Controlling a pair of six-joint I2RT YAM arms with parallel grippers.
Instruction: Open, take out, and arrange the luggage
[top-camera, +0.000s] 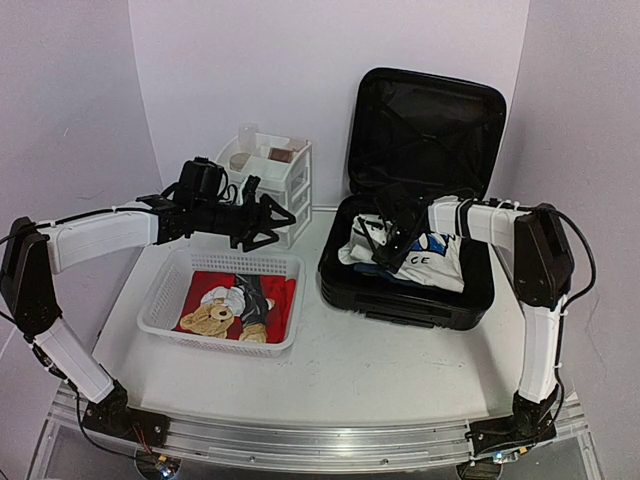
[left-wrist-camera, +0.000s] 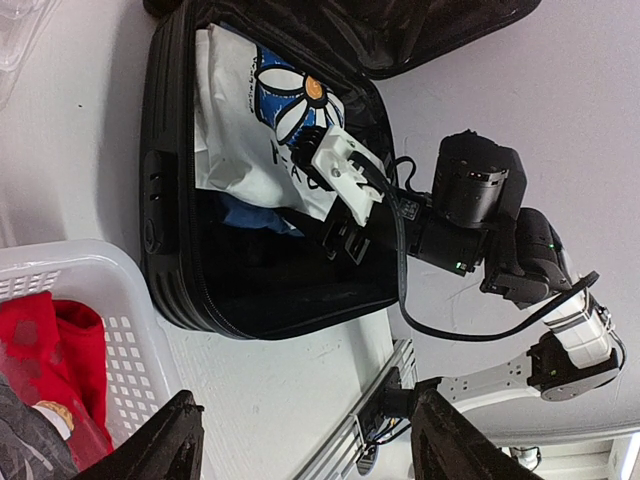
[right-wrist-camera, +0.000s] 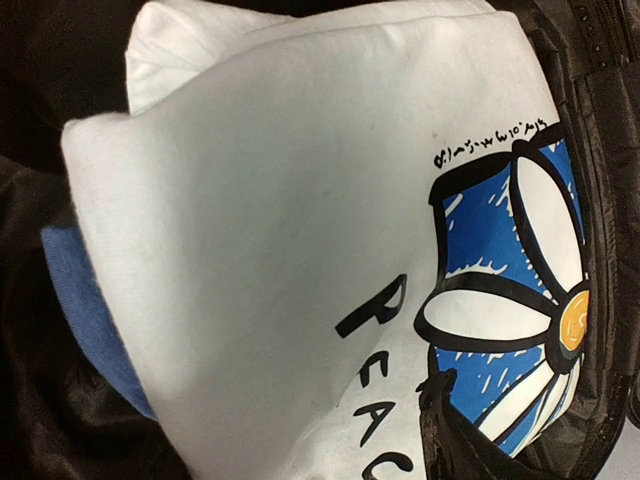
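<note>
On the white table (top-camera: 400, 365) the luggage (top-camera: 400, 300) stood open at centre right of the top view, so the opening was done. A white shirt (top-camera: 445, 265) lay inside it, while the basket (top-camera: 160, 305) at lower left held a red cloth (top-camera: 215, 285) and a teddy bear (top-camera: 210, 318), so I judged the taking out as partly done. The right gripper (top-camera: 385, 252) hung inside the luggage just over the shirt, and I could not tell how its jaws stood; the left gripper (top-camera: 278, 226), wide open and empty, hovered above the basket's far rim, left of the luggage.
</note>
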